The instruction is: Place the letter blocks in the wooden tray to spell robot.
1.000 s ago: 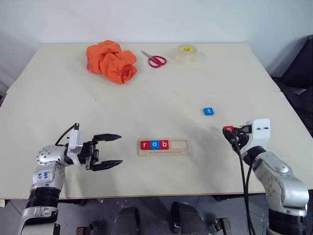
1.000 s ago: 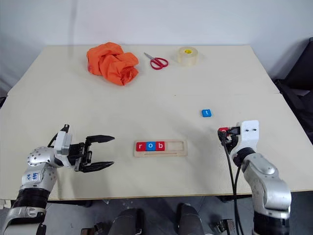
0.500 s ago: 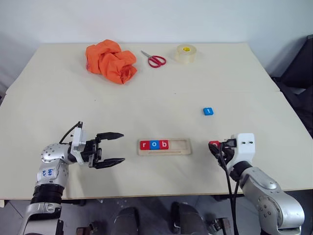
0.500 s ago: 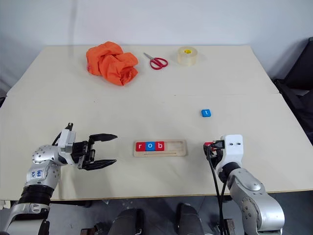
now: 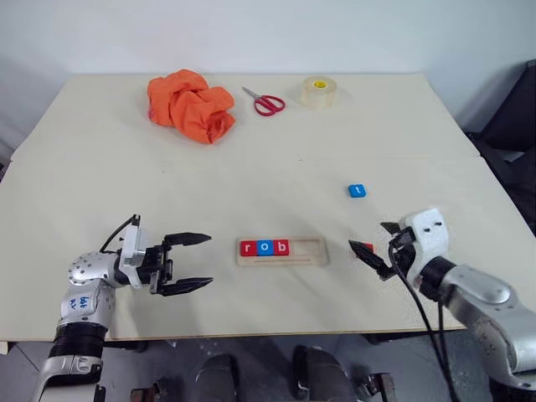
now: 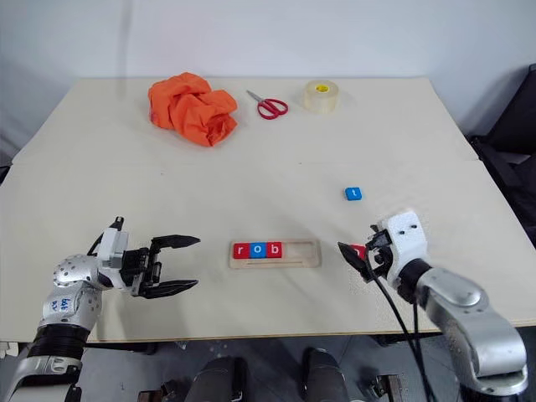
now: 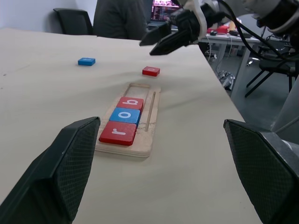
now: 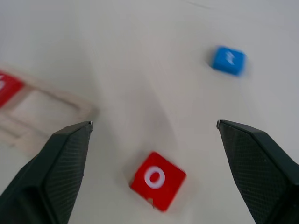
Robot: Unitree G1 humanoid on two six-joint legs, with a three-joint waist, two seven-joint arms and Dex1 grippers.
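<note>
The wooden tray (image 5: 302,250) lies at the table's near middle, with red r (image 5: 248,248), blue o (image 5: 265,247) and red b (image 5: 282,247) letter blocks in its left part and its right part bare. A red o block (image 8: 157,180) lies flat on the table just right of the tray, below my right gripper (image 5: 371,242), which is open and hovers over it. A blue t block (image 5: 358,190) lies farther back on the right. Left of the tray, my left gripper (image 5: 205,260) is open and points at it, holding nothing.
An orange cloth (image 5: 191,104), red-handled scissors (image 5: 265,101) and a roll of tape (image 5: 319,91) lie along the far side of the table. Beyond the table's right edge are a dark chair (image 5: 512,126) and, in the left wrist view, a person (image 7: 122,18) and desks.
My right gripper has opened and let go of the red o block, which now lies on the table right of the tray. The hand has turned and drawn toward the tray. The left arm stays put.
</note>
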